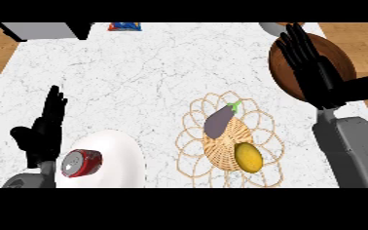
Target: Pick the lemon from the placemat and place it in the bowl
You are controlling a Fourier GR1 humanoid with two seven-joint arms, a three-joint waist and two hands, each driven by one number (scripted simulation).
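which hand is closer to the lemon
Right. The right hand hangs over the bowl, above-right of the lemon; the left hand rests far to its left, past the plate.

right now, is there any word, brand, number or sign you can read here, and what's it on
No text can be read in the head view.
Red can on the white plate: no lettering legible on its side or silver top.
Blue and orange packet at the counter's far edge: print too blurred to read.
Lemon, eggplant, placemat, brown bowl: no markings visible.
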